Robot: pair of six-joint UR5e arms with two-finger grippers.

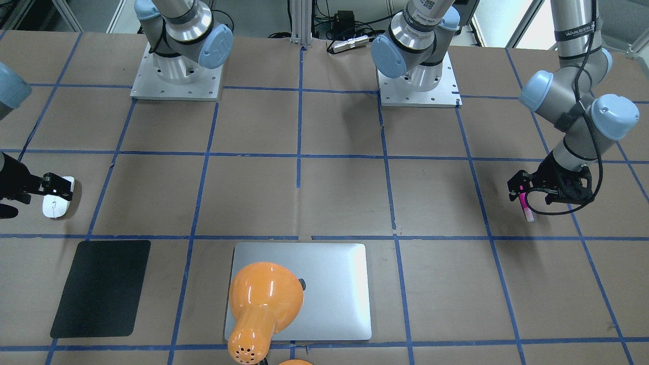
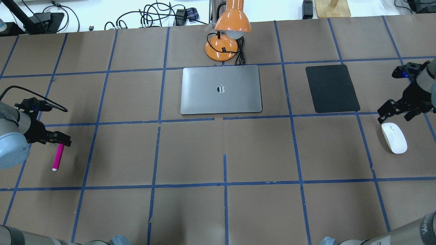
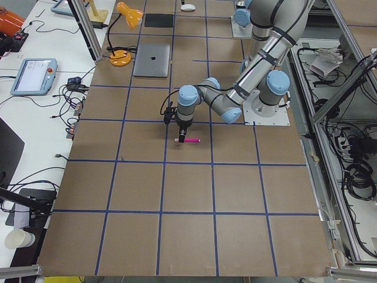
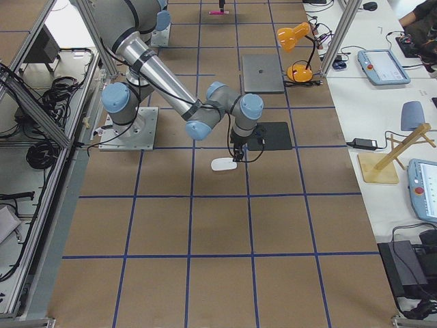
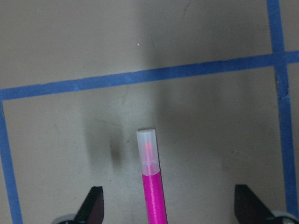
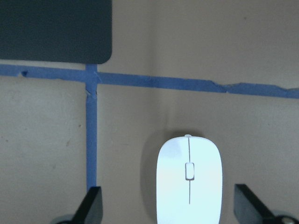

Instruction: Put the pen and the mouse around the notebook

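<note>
Bright, even light, soft shadows; the mouse (image 6: 189, 184) glares.

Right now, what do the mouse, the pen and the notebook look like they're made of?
The mouse: likely glossy white plastic, with bright reflections. The pen: probably plastic, magenta barrel, translucent frosted cap. The notebook: seemingly metal, matte silver-grey with a soft sheen.

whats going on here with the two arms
Each arm is poised over one item, with nothing gripped yet. The left pincer is open over one end of the pink pen, and the right pincer is open over the white mouse. Both items lie far out to either side of the laptop, which sits beside a black mat.
</note>
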